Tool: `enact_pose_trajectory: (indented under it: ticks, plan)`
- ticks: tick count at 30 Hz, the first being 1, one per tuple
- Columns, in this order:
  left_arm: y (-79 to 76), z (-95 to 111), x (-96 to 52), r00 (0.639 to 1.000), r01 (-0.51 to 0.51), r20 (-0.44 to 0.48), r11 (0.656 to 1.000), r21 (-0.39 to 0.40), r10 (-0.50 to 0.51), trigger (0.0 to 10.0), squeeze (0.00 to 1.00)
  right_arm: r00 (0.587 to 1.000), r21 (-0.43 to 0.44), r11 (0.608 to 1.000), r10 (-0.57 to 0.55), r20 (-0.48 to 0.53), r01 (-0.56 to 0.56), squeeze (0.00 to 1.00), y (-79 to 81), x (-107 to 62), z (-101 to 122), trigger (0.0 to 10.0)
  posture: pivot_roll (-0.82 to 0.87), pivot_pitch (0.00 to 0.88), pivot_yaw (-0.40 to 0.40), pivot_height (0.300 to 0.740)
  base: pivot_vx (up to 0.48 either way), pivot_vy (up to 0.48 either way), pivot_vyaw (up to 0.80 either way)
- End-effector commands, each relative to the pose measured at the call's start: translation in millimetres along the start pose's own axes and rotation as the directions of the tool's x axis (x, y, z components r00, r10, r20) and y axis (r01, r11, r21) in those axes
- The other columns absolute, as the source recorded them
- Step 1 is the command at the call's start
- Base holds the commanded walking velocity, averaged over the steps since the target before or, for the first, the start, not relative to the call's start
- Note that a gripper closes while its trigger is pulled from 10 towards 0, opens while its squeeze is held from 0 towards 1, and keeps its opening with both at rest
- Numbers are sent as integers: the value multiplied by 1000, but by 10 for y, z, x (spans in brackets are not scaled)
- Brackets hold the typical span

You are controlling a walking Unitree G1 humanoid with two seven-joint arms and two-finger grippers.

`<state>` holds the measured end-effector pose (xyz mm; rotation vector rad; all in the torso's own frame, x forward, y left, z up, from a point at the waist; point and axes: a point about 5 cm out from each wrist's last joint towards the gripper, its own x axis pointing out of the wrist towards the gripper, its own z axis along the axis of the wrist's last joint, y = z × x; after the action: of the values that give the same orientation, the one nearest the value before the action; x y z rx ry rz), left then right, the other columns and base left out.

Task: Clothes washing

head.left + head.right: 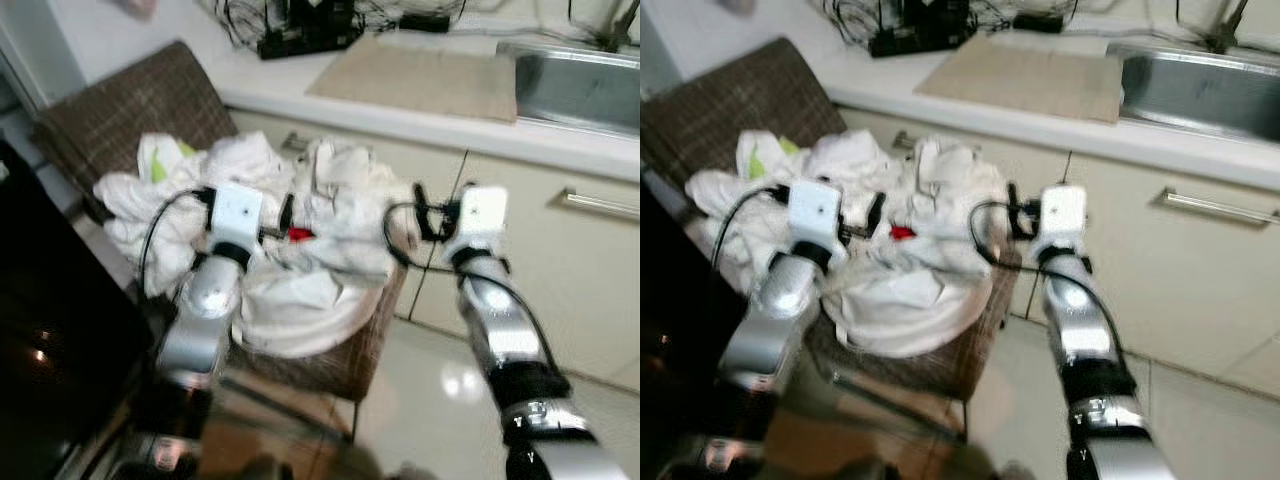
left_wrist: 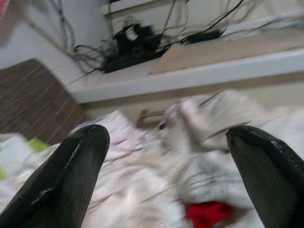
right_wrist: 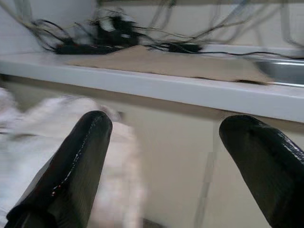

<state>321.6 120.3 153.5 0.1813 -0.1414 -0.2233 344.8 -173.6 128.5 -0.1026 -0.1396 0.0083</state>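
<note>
A heap of white clothes (image 1: pixel 330 200) lies piled on a brown woven chair (image 1: pixel 130 110). A small red piece (image 1: pixel 300 234) shows in the middle of the heap, and a green bit (image 1: pixel 160 165) at its left. My left gripper (image 1: pixel 278 222) hovers low over the middle of the pile, open, with the red piece (image 2: pixel 206 213) just beyond its fingers (image 2: pixel 71 175). My right gripper (image 1: pixel 424 214) is at the pile's right edge, open and empty, facing the cabinet front (image 3: pixel 190 161); blurred white cloth (image 3: pixel 71 118) lies beside one finger (image 3: pixel 76 161).
A white counter (image 1: pixel 420 115) runs behind the chair, with a beige mat (image 1: pixel 420 75), tangled black cables (image 1: pixel 300 30) and a steel sink (image 1: pixel 580 85). Cream cabinet doors with a metal handle (image 1: pixel 600 205) stand to the right. A dark glossy surface (image 1: pixel 50 330) is at the left, and pale tiled floor (image 1: pixel 440 400) lies below.
</note>
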Motion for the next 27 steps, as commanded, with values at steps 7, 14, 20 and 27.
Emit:
enact_pose_trajectory:
  ticks: [7, 14, 20, 27]
  plan:
    - [8, 12, 7, 1000, -6, 0, 1000, 8, 6, 10000, 0, 1000, 18, 1000, 9, 24, -9, 0, 0, -16, 24, 10000, -118, 0, 4, 740, 0, 0, 78]
    - [19, 9, -6, 1000, -17, -6, 1000, 22, 17, 10000, 0, 1000, 56, 998, -19, -1, 19, 0, -56, 28, 18, 10000, -116, 0, 6, 740, 0, 0, 579]
    - [26, 47, -10, 1000, -19, 3, 1000, 20, 19, 10000, 0, 999, 90, 995, -43, -16, 44, 0, -154, 167, 77, 10000, -106, 0, 17, 740, 0, 0, 475]
    - [57, 135, -173, 999, -44, 11, 999, 25, 44, 10000, 0, 981, 149, 983, -81, -176, 108, 0, -259, 419, 78, 10000, -23, 53, 13, 740, 0, 0, 58]
